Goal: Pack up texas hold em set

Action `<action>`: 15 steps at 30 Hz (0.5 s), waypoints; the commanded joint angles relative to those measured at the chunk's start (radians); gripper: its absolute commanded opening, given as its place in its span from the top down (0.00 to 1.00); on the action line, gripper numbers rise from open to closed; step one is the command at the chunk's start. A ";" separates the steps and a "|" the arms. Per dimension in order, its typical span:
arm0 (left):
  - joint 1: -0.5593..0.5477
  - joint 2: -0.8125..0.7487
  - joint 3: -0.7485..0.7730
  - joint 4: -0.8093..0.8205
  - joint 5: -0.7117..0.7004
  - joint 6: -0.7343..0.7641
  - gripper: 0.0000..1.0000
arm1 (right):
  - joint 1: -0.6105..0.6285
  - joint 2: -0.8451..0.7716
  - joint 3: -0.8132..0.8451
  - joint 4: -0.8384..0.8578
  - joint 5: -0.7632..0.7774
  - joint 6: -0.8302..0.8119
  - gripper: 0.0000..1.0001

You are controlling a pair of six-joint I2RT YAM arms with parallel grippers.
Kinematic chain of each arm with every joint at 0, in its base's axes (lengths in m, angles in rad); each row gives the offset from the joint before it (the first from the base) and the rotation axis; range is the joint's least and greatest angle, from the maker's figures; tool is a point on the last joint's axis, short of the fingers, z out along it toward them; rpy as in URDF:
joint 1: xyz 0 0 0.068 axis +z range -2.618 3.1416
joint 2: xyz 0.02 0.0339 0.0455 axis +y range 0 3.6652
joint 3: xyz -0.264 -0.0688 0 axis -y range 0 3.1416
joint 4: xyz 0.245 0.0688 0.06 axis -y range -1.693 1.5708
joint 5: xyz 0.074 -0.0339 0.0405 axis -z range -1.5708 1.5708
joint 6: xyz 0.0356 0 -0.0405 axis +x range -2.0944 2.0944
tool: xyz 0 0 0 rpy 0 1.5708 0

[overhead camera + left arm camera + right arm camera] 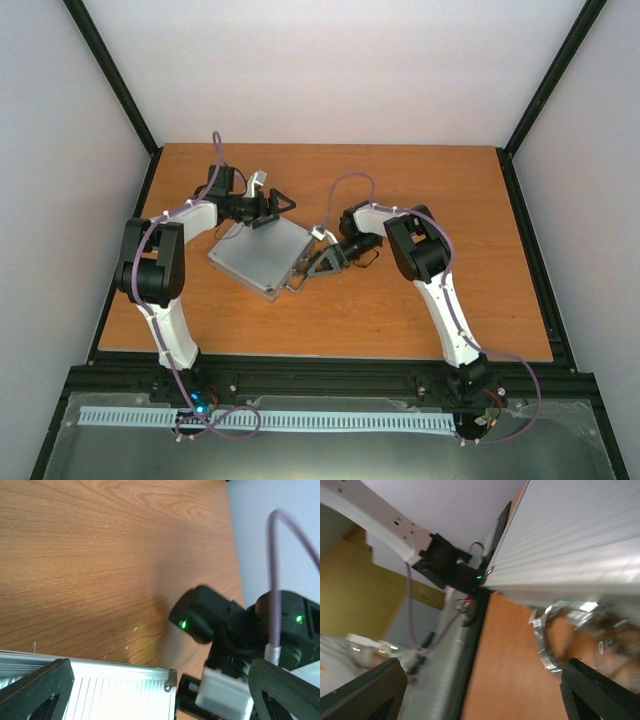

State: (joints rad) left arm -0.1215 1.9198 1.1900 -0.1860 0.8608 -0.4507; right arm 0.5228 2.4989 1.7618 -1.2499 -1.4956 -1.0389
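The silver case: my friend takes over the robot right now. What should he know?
Left gripper: open, over the far edge of the silver case, holding nothing.
Right gripper: open, at the case's near-right edge, by a shiny latch.
Done: the case lies flat on the table, lid shut. No chips, cards or dice in sight.
To do: probably fasten the latches. They are too blurred to tell if they are closed.

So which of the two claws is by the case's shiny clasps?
The right gripper, at the briefcase's near-right edge beside the clasps; the left gripper sits at its far corner.
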 commanded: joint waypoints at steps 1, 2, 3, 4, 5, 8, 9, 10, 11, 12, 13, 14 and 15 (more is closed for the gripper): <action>0.011 0.176 -0.101 -0.227 -0.230 0.015 0.00 | 0.051 0.037 -0.068 -0.259 -0.199 -0.036 0.15; 0.010 0.178 -0.102 -0.221 -0.226 0.012 0.00 | 0.050 0.032 -0.070 -0.259 -0.199 -0.036 0.15; 0.011 0.181 -0.100 -0.217 -0.225 0.009 0.00 | 0.051 0.028 -0.072 -0.260 -0.199 -0.035 0.16; 0.011 0.182 -0.098 -0.214 -0.224 0.008 0.00 | 0.051 0.023 -0.075 -0.259 -0.199 -0.033 0.16; 0.011 0.185 -0.096 -0.214 -0.225 0.009 0.00 | 0.051 0.020 -0.076 -0.259 -0.199 -0.033 0.17; 0.011 0.187 -0.089 -0.217 -0.228 0.014 0.00 | 0.051 0.001 -0.080 -0.259 -0.199 -0.031 0.18; 0.010 0.188 -0.087 -0.219 -0.233 0.017 0.00 | 0.051 -0.009 -0.081 -0.259 -0.199 -0.032 0.19; 0.010 0.188 -0.087 -0.222 -0.235 0.020 0.00 | 0.050 -0.020 -0.083 -0.259 -0.200 -0.035 0.19; 0.011 0.186 -0.088 -0.222 -0.237 0.023 0.00 | 0.046 -0.033 -0.087 -0.261 -0.200 -0.039 0.19; 0.012 0.185 -0.090 -0.222 -0.238 0.025 0.00 | 0.043 -0.045 -0.091 -0.261 -0.199 -0.035 0.12; 0.012 0.184 -0.092 -0.223 -0.238 0.025 0.00 | 0.039 -0.059 -0.096 -0.261 -0.198 -0.029 0.02; 0.012 0.183 -0.094 -0.223 -0.240 0.026 0.00 | 0.035 -0.074 -0.101 -0.261 -0.198 -0.026 0.00; 0.013 0.182 -0.097 -0.221 -0.240 0.024 0.00 | 0.031 -0.092 -0.108 -0.260 -0.197 -0.023 0.00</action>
State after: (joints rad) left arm -0.1131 1.9373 1.1954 -0.1764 0.9134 -0.4442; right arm 0.5674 2.4687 1.6810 -1.4834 -1.5433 -1.0489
